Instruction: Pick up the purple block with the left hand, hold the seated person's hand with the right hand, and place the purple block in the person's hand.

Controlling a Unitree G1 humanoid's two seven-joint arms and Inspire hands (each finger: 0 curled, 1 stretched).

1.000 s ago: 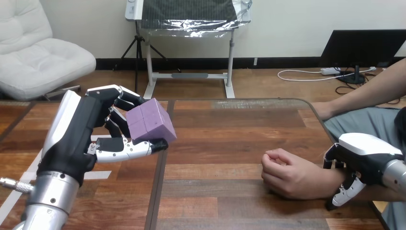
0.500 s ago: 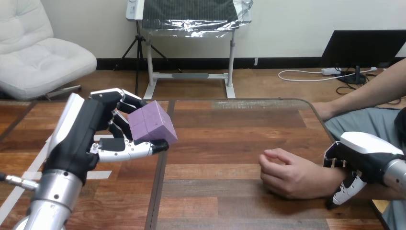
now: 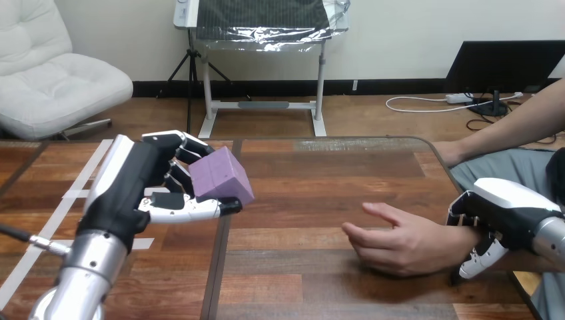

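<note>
**Purple block held in left hand, clear of the surface**

Item 1: one purple block (image 3: 222,177), a cube. It is tilted with one corner uppermost and raised off the surface (image 3: 320,173), over its left half. Its visible faces are plain purple, and no writing can be read on them.

Item 2: left hand (image 3: 133,190). It is closed on the block. The thumb lies along the lower edge of the block and the fingers are curled against its far and left faces. The silver forearm rises from the lower left corner of the view.

Item 3: one person's hand (image 3: 393,243). It rests on the surface at the right, well apart from the block. Its fingers are loosely extended toward the view's left, and it holds nothing.

Item 4: right hand (image 3: 503,210). It sits over the person's wrist (image 3: 448,241), with its fingers curled down round the far side.

Item 5: white tape (image 3: 41,239) is stuck in strips on the left part of the surface; the count is uncertain
</note>
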